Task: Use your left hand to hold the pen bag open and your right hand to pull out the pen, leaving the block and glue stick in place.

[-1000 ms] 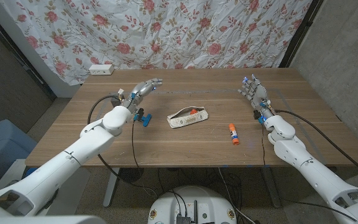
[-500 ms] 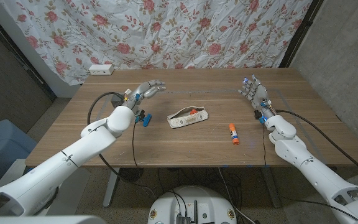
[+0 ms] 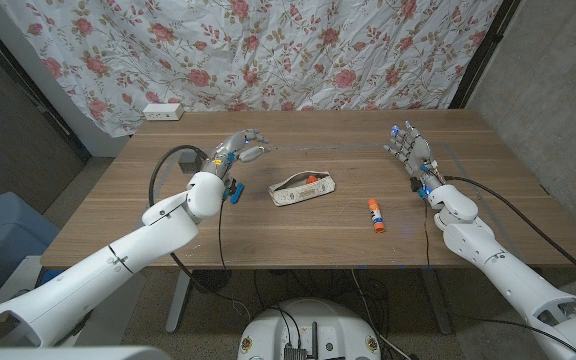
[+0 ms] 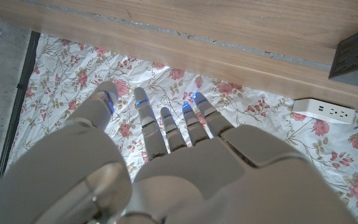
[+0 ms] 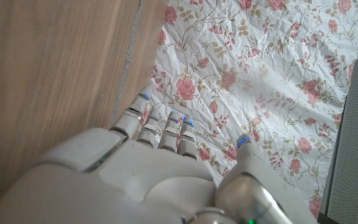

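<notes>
The left hand (image 3: 240, 147) is hanging empty with fingers apart, left of the pen bag (image 3: 304, 188) (unzipped, small), so it is not touching the bag or holding it.

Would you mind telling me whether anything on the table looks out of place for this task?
Yes: the glue stick lies loose on the table, right of the pen bag, not inside it. The bag lies askew with something orange at its opening. Both hands are empty.

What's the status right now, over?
Left hand and right hand open, holding nothing. Pen bag untouched mid-table. Glue stick lies outside it.
</notes>
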{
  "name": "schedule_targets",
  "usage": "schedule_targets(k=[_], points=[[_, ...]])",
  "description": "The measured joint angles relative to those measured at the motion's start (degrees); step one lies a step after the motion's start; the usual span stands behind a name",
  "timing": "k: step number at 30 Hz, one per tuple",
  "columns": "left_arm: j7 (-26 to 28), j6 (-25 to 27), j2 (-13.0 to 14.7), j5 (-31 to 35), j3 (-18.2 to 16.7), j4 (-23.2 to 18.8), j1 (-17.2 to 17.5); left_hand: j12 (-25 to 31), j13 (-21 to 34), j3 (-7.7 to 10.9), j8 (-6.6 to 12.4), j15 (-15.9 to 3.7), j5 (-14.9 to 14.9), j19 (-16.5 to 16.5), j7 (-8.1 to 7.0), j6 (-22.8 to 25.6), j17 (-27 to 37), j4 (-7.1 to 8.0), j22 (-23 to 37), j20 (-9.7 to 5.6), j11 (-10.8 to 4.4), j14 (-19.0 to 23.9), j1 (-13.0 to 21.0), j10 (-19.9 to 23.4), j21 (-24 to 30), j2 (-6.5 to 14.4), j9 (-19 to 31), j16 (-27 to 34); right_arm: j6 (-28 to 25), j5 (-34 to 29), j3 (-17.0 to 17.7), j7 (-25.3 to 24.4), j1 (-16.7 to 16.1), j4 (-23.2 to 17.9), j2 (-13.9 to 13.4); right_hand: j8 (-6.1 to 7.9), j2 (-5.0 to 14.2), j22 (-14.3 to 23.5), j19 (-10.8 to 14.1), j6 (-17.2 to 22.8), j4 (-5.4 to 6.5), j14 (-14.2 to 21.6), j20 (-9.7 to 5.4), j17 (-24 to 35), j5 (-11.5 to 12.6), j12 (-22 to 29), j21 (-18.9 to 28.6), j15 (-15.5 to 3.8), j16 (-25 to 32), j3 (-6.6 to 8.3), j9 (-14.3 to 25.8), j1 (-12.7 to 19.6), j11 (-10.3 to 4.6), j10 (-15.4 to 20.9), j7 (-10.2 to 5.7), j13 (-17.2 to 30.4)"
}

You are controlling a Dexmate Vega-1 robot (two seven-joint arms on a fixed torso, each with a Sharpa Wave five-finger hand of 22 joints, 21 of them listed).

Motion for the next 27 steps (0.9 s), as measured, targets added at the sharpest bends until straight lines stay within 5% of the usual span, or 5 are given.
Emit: schedule_targets(k=[27], points=[[-4.6,10.1,-4.0,21.4,10.8,-1.5,-2.8,0.0,0.0,-1.66,-0.27,-0.16,0.0,0.4,0.28,4.2,0.2,0.55,0.2,0.23,-0.08,2.5,3.6,3.2,0.0,-0.9,0.0,0.0,-0.2,0.4,-0.3,1.6,0.9,1.9,0.4,0.0,0.0,0.0,0.0,0.7,-0.24,0.0,0.0,0.0,0.0,0.0,0.0,0.0,0.0,0.24,0.0,0.0,0.0,0.0,-0.12,0.0]])
